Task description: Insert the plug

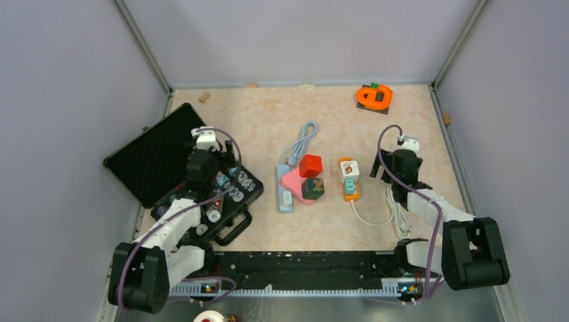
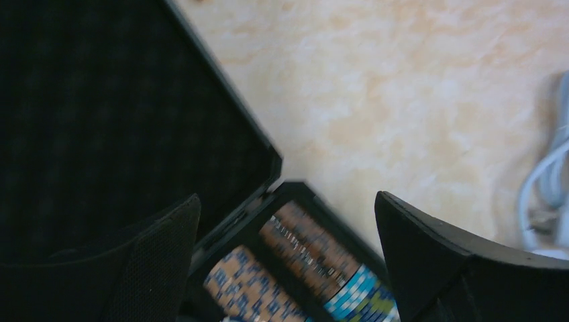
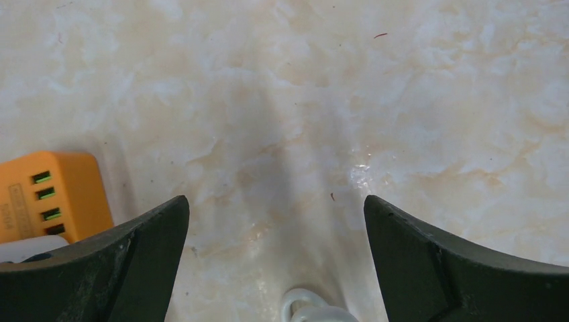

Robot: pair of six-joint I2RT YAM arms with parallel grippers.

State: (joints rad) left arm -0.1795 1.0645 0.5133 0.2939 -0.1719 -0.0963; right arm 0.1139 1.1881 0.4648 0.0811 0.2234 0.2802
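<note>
An orange power strip (image 1: 349, 188) lies right of the table's middle with a white cube adapter (image 1: 349, 168) seated on it. Its white cable (image 1: 376, 218) runs off toward my right arm. In the right wrist view the strip's end with green ports (image 3: 54, 194) shows at the left and a white cable loop (image 3: 312, 310) at the bottom. I cannot pick out a loose plug for certain. My right gripper (image 1: 397, 162) (image 3: 276, 208) hangs open over bare table just right of the strip. My left gripper (image 1: 201, 159) (image 2: 287, 201) is open above the black case's corner.
An open black case (image 1: 168, 161) holding rolls of printed discs (image 2: 308, 248) fills the left. A grey-white power strip (image 1: 286, 191) carries pink, red and dark green blocks, its grey cable (image 1: 303, 141) (image 2: 553, 181) looping behind. An orange pumpkin shape (image 1: 374, 97) sits far right.
</note>
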